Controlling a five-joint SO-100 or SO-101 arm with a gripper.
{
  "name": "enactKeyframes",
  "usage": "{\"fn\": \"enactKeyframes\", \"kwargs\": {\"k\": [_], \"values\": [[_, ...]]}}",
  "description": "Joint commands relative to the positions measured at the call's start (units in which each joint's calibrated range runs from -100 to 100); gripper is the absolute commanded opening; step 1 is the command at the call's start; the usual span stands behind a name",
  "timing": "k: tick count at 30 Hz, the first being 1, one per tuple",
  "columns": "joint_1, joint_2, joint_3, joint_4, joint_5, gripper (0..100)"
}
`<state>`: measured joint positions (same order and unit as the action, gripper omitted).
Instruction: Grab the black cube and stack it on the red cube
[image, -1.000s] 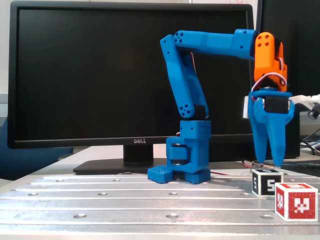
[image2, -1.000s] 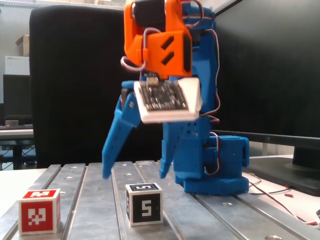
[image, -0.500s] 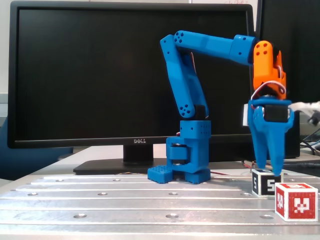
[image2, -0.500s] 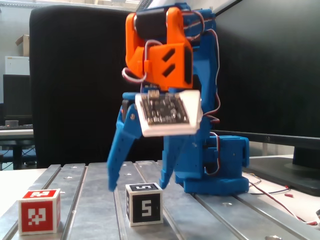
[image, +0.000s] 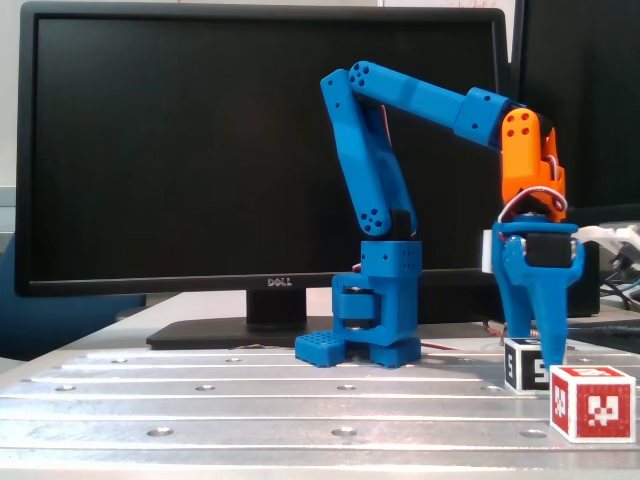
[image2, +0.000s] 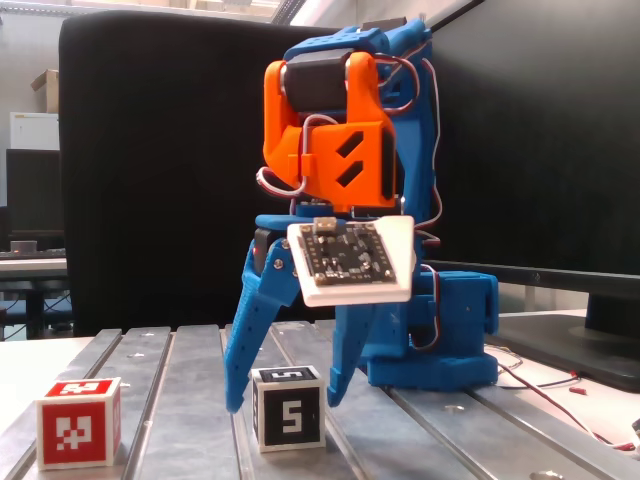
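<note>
The black cube (image2: 288, 410), white-edged with a "5" on its faces, sits on the metal table; in the other fixed view the black cube (image: 524, 366) is partly covered by a finger. The red cube (image2: 79, 422) with a pixel marker stands apart to its left, and the red cube (image: 592, 403) is nearer the camera in the other fixed view. My blue gripper (image2: 287, 402) is open and points down, with one finger (image2: 243, 340) on each side of the black cube and the tips near the table. I cannot tell if they touch it. The gripper (image: 545, 358) is seen face-on.
The arm's blue base (image: 372, 335) stands at the back edge of the slotted metal table (image: 250, 400). A large Dell monitor (image: 200, 150) rises behind it. Cables (image2: 560, 395) lie on the right. A circuit board (image2: 350, 258) on the wrist faces the camera.
The gripper has come down from above the black cube until its open fingers straddle it. Neither cube has moved.
</note>
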<state>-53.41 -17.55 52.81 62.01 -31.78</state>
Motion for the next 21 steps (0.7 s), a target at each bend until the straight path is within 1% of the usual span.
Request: {"fn": "enactKeyframes", "kwargs": {"k": [1, 9, 21], "values": [[-0.6, 0.09, 0.24, -0.83, -0.21, 27], [-0.45, 3.51, -1.11, -1.26, -0.21, 27], [0.07, 3.43, -1.56, -1.0, 0.21, 27]]}}
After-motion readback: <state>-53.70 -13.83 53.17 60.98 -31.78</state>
